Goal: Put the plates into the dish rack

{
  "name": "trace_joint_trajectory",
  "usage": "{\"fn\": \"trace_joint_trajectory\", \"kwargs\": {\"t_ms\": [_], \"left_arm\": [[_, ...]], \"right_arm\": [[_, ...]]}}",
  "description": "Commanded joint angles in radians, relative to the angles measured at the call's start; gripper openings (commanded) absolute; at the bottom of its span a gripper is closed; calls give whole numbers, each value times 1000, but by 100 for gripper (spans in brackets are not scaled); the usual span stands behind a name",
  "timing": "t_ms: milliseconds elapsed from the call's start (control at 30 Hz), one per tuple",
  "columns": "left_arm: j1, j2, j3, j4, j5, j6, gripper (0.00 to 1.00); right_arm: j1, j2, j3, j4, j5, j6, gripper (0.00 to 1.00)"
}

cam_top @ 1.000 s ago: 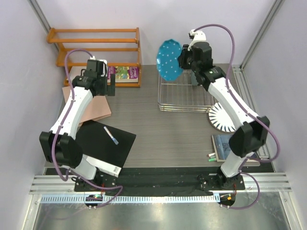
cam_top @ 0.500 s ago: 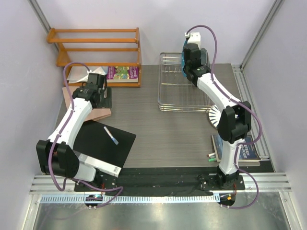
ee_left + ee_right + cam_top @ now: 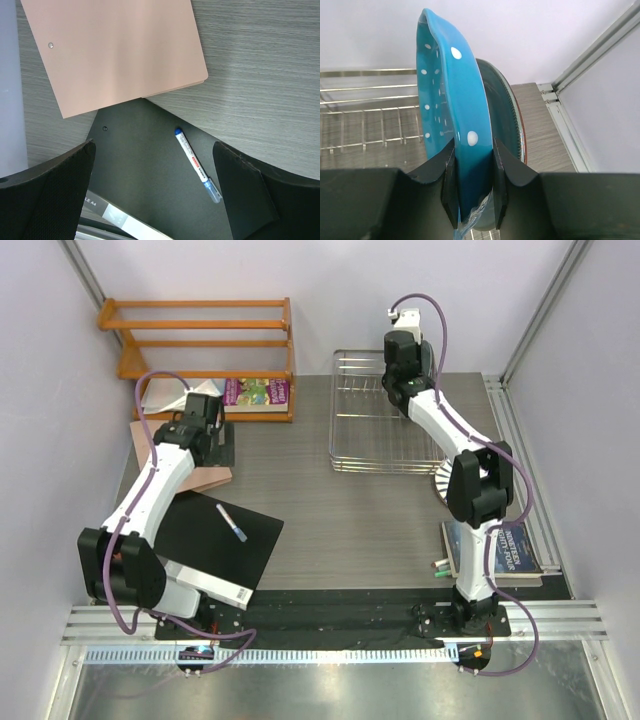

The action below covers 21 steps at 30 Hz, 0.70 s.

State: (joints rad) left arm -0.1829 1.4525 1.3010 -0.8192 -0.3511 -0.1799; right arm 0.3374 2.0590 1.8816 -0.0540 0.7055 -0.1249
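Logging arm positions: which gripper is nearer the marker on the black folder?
Left. The left gripper hangs just behind the marker; the right gripper holds the blue plate at the dish rack, across the table.

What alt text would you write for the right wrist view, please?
The right tool grips a blue plate with white dots by its rim, holding it upright and edge-on to the camera. A dark teal plate stands upright just to its right, and the wire dish rack spreads out behind on the left.
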Motion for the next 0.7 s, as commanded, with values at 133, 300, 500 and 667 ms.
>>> {"fn": "trace_joint_trajectory", "kwargs": {"t_ms": [133,300,500,667], "left_arm": [[-3,11,-9,37,0,-4,99],[-3,35,3,37,14,-7,99],[-3,46,4,37,21,-9,100],[-3,32,-15,49,20,-7,100]], "right_arm": [[-38,-27,82,152,46,5,1],[-38,-19,60,152,37,-12,1],[-38,-13,22,131,19,-13,1],[-20,-10,-27,121,2,-10,1]]}}
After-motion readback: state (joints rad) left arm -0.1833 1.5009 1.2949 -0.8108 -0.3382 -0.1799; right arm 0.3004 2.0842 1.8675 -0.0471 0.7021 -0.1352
